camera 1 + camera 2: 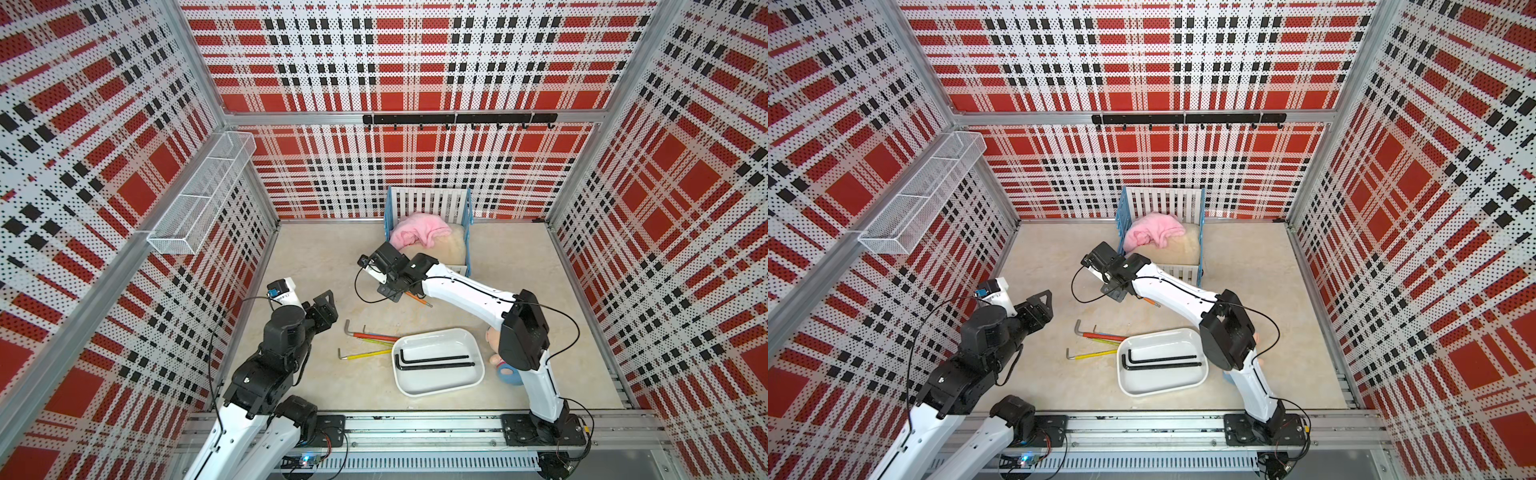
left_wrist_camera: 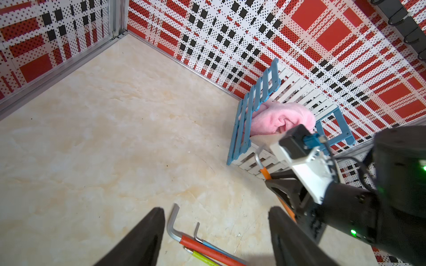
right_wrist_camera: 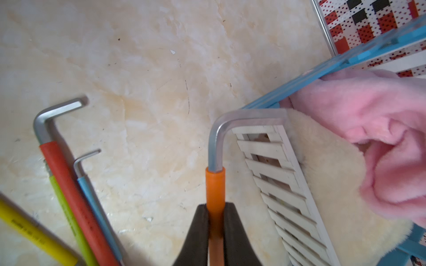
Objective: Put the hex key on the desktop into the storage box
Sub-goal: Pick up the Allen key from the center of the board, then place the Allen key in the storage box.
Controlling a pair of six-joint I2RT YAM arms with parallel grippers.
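**Currently seven hex keys: two boxed, four loose, one gripped**

Two black hex keys point(image 1: 440, 365) lie side by side inside the single storage box point(image 1: 432, 380), a white tray at the near side of the desktop point(image 1: 324, 257).

Four more lie on the desktop just beside the box's left rim: a red hex key point(image 3: 69, 184), a blue hex key point(image 3: 92, 195), a lime-green hex key point(image 3: 66, 214) and a yellow hex key point(image 3: 27, 230). The first three are bunched together, touching or nearly so, and the yellow one lies a little apart.

The seventh, an orange hex key point(image 3: 215, 184), is pinched by its sleeve between the fingers of the right gripper point(image 3: 216, 207). Its bare bent end points toward the one blue-and-white crib point(image 1: 428, 199), which holds one pink cloth point(image 1: 419, 232). This key is well apart from the box.

The left gripper point(image 2: 216, 209) has its jaws spread and holds nothing, near the bent ends of the loose keys.
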